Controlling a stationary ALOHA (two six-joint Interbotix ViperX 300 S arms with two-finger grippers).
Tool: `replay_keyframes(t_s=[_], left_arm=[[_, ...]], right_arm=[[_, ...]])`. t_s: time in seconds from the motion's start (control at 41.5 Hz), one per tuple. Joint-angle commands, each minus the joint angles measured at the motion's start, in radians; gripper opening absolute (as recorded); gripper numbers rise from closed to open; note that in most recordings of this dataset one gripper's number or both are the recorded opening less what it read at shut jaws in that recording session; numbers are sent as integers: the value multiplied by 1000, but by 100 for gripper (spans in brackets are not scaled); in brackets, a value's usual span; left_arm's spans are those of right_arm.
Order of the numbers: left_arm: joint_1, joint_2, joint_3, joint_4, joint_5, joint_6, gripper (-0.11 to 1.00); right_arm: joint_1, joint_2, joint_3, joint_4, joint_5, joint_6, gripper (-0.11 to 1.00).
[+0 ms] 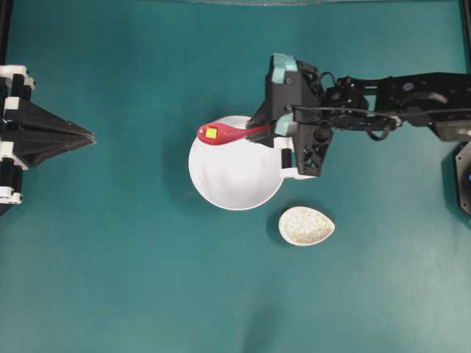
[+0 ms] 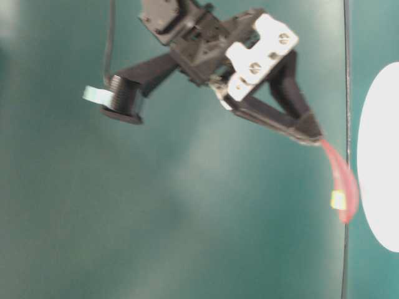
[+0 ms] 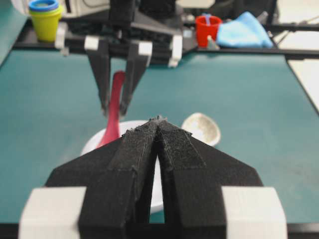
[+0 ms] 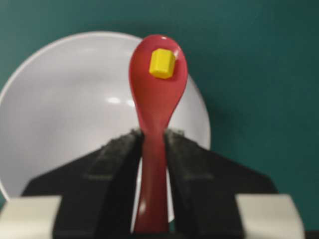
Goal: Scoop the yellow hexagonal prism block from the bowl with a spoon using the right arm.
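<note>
Overhead view: my right fingers point(image 1: 259, 132) pinch the short straight handle of the glossy pink-red spoon point(image 1: 224, 134), closed on it from both sides, with teal tape at the wrist behind them. In the oval scoop sits the block point(image 1: 211, 133), tiny, bright yellow and hexagonal, far smaller than the scoop itself. The scoop hangs over the upper left rim of the bowl point(image 1: 235, 180), a smooth, round, plain white one standing on the matte teal bench point(image 1: 110, 279). Just beside the bowl, lower right, lies a small speckled beige oval dish point(image 1: 306, 225). My left fingers point(image 1: 87, 136), black with rough foam pads, are pressed together on nothing, well apart from the bowl.
</note>
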Motion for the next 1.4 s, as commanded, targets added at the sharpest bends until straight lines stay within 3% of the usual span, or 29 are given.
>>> replay_keyframes(t_s=[0.0, 0.795, 1.373], left_arm=[[2, 9, -23, 2, -3, -2, 0], [2, 8, -23, 2, -3, -3, 0], [2, 3, -23, 0, -9, -3, 0]], right_arm=[[5, -66, -6, -12, -2, -5, 24], [60, -344, 91, -40, 2, -6, 24], [81, -368, 106, -40, -5, -8, 24]])
